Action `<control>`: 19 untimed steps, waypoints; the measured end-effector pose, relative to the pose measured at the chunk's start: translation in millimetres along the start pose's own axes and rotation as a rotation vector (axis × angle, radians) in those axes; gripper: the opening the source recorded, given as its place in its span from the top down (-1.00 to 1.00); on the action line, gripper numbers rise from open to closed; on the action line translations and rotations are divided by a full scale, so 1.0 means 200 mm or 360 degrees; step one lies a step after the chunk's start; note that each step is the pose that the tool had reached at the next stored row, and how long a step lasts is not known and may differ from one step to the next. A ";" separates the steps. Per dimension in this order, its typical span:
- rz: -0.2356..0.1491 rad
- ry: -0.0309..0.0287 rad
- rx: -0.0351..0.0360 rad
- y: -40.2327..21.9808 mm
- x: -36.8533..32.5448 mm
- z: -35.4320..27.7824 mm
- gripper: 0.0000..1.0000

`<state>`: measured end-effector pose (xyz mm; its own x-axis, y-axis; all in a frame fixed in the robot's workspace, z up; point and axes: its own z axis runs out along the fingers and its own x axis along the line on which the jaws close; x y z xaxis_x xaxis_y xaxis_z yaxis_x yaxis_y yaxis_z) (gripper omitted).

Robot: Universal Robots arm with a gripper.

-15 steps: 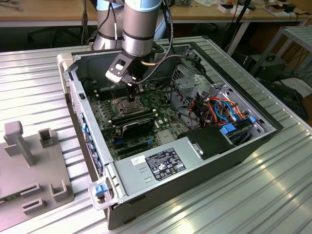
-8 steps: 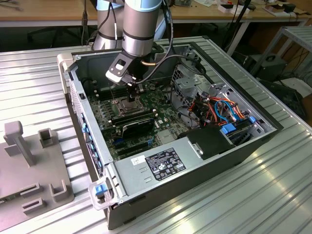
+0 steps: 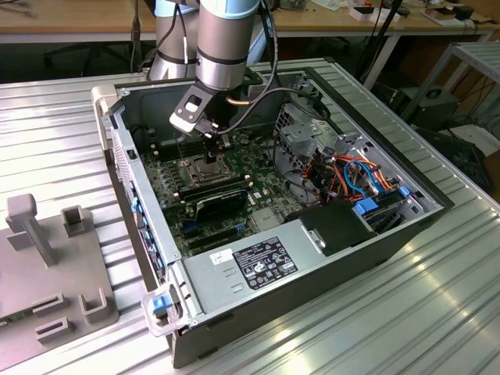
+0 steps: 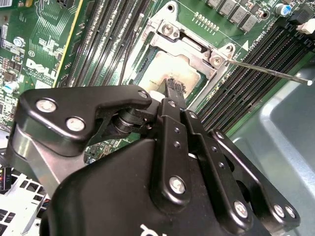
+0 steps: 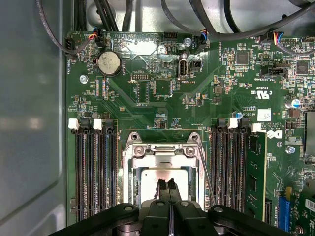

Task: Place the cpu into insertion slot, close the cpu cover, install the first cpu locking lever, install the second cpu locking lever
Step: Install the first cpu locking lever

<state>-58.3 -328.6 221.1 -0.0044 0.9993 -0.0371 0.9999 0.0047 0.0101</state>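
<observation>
First wrist view: end effector (image 5: pixel 167 185) (fingers closed together) sits over the cpu (image 5: pixel 148 178).

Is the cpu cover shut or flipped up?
Shut: in both wrist views the cpu cover lies flat around the cpu, whose metal top shows through its window.

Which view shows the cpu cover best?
The first wrist view: it looks squarely onto the cpu cover, frame and window plain beyond the gripper. The second wrist view shows it slanted, its near side hidden by the gripper. The exterior view shows it from afar, beneath the arm.
</observation>
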 end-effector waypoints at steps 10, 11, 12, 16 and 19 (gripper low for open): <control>-0.0168 -0.00029 -0.0006 0.001 -0.005 -0.122 0.79; -0.0171 -0.00035 -0.0006 0.001 -0.005 -0.131 0.79; -0.0175 -0.00041 -0.0006 0.001 -0.005 -0.141 0.79; -0.0211 -0.00150 -0.0005 0.001 -0.006 -0.158 0.79; -0.0302 -0.00153 -0.0007 0.002 -0.006 -0.157 0.79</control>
<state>-58.2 -328.6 252.6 -0.1926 0.9801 -0.0483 0.9812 0.1931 0.0063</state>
